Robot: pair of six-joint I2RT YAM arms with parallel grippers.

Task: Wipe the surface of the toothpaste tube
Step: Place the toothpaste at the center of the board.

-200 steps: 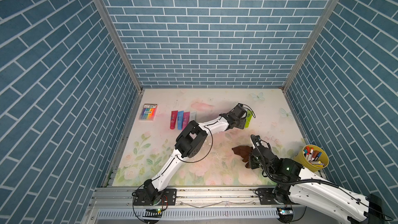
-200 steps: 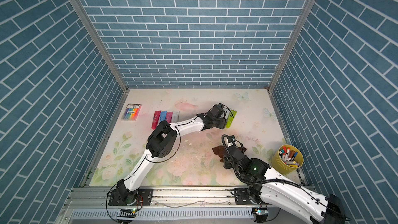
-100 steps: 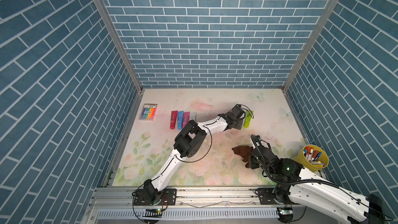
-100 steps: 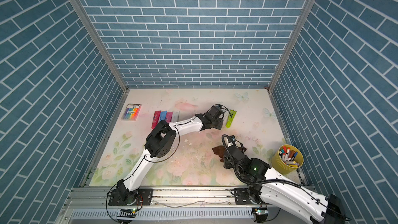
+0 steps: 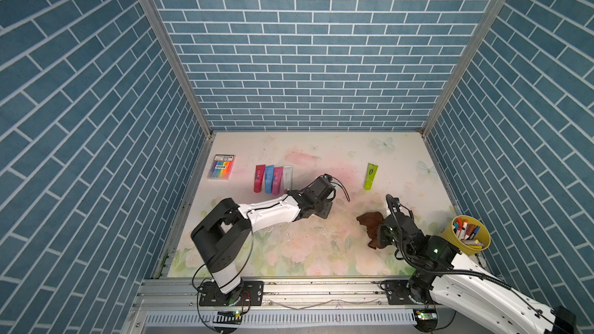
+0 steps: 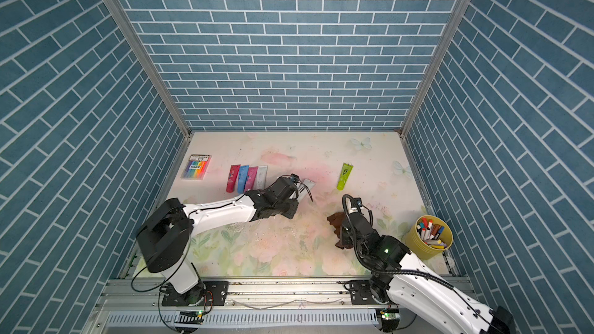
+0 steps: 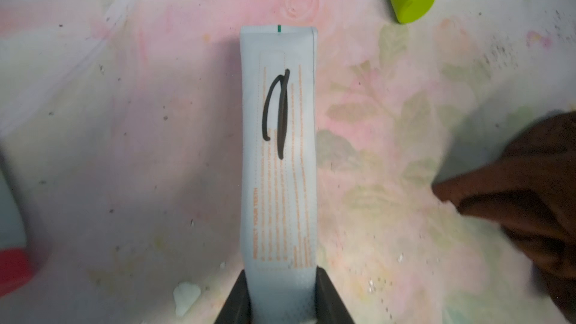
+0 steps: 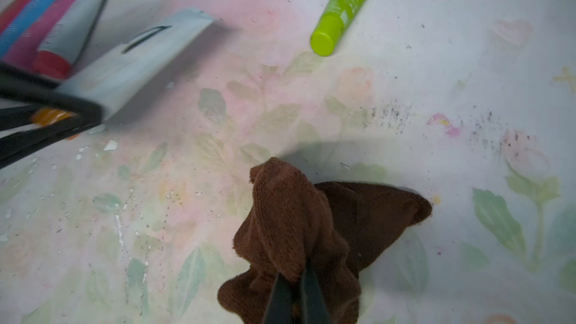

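White toothpaste tube (image 7: 279,182) clamped at one end by left gripper (image 7: 282,294), apparently lifted off table (image 5: 321,252). Brown cloth (image 8: 290,213) pinched tight in right gripper (image 8: 296,278), well apart from tube. Black marker mark (image 7: 276,110) intact. Wiping judged not yet begun.

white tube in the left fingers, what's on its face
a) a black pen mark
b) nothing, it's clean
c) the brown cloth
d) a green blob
a: the left wrist view shows a looped black mark on the white tube gripped by the left fingers; the cloth is apart from it, in the right fingers.
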